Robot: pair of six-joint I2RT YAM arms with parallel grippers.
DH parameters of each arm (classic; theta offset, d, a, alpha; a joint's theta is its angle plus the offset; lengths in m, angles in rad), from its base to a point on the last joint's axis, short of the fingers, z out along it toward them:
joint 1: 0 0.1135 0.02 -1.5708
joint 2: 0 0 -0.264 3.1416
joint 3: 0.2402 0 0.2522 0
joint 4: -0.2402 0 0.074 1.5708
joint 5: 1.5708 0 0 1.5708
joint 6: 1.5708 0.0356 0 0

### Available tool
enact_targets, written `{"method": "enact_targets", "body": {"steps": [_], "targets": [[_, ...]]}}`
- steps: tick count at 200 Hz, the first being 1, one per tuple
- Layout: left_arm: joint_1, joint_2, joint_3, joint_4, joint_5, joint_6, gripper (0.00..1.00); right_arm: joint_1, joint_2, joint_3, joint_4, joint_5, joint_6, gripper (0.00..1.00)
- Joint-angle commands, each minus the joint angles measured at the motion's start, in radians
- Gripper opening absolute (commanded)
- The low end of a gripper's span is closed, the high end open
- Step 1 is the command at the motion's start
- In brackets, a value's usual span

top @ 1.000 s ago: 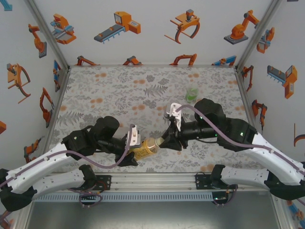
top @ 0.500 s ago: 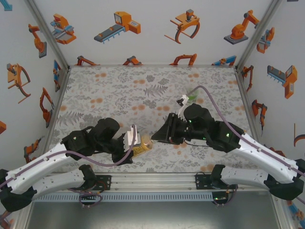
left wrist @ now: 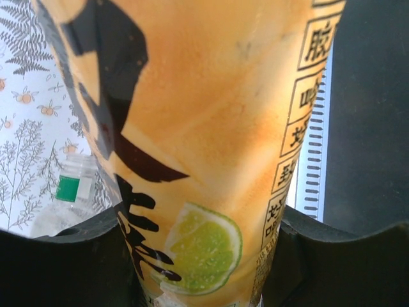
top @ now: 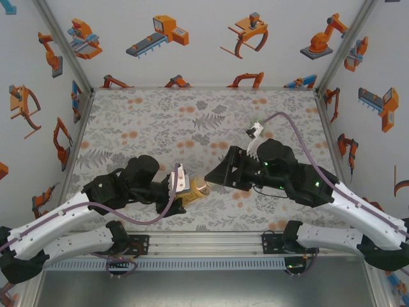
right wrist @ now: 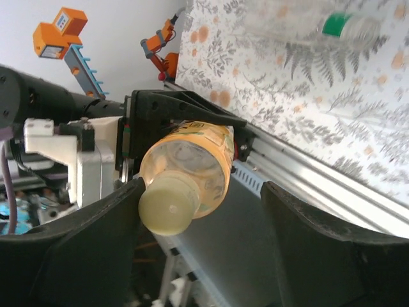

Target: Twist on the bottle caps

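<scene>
Nearest the front rail, the left end effector (top: 181, 194) is clenched on the amber-yellow bottle (top: 193, 190), its two black fingers (left wrist: 77, 262) pressed against the sides of the orange label with the lime picture. The bottle is held off the bench (top: 160, 121), tilted, with its neck pointing up toward the right arm. The pale yellowish cap (right wrist: 169, 208) sits on that neck; how tightly it is screwed on cannot be told. Just beyond it, the right end effector (top: 212, 177) is released. Its jaws stand well apart on either side of the capped end, one finger (right wrist: 96, 243) close beside the cap and the other well clear of the bottle. Farther out on the leaf-patterned bench lies a clear bottle (left wrist: 64, 204) on its side with a green band around it, apart from both arms.
</scene>
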Motion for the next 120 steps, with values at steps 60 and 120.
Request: {"method": "enact_targets", "body": {"steps": [60, 120], "targets": [[-0.001, -0.020, 0.007, 0.061, 0.199, 0.045, 0.00, 0.005, -0.025, 0.166, -0.023, -0.222, -0.899, 0.68], [-0.001, -0.014, 0.010, 0.060, 0.271, 0.040, 0.00, 0.005, 0.057, 0.289, -0.147, -0.579, -1.409, 0.65]]}}
